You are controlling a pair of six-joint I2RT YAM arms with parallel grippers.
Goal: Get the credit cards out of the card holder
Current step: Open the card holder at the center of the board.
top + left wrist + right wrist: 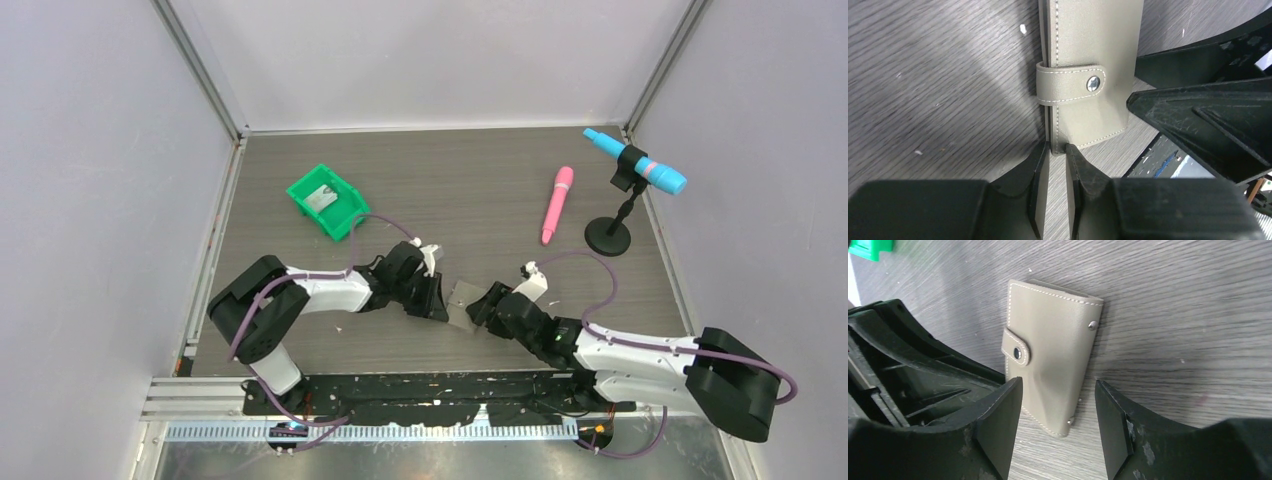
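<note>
jaws, left gripper (1057,146): drawn narrow about one corner of the card holder (1088,45), a finger on each side of its stitched edge; whether they bore on it could not be told.
jaws, right gripper (1058,390): well apart, straddling the holder's other end, one finger just beside its edge, the other clear of it.
card holder: grey-tan, folded shut, on the table (480,190) close to its near edge, about midway between the left and right edges, between the two grippers.
tab (1070,84): wrapped over the opening edge, snap (1093,83) fastened.
credit cards: none in view; judged to be inside.
step in hand, as judged: steadying the holder so the tab could be undone.
handling notes: a hold on a bare corner would likely let the holder pivot, so a deeper bite along the edge would serve better. the right fingers should take the tab's free end and peel it off the snap rather than drag the whole holder.
risk: the holder sliding across the wood.
</note>
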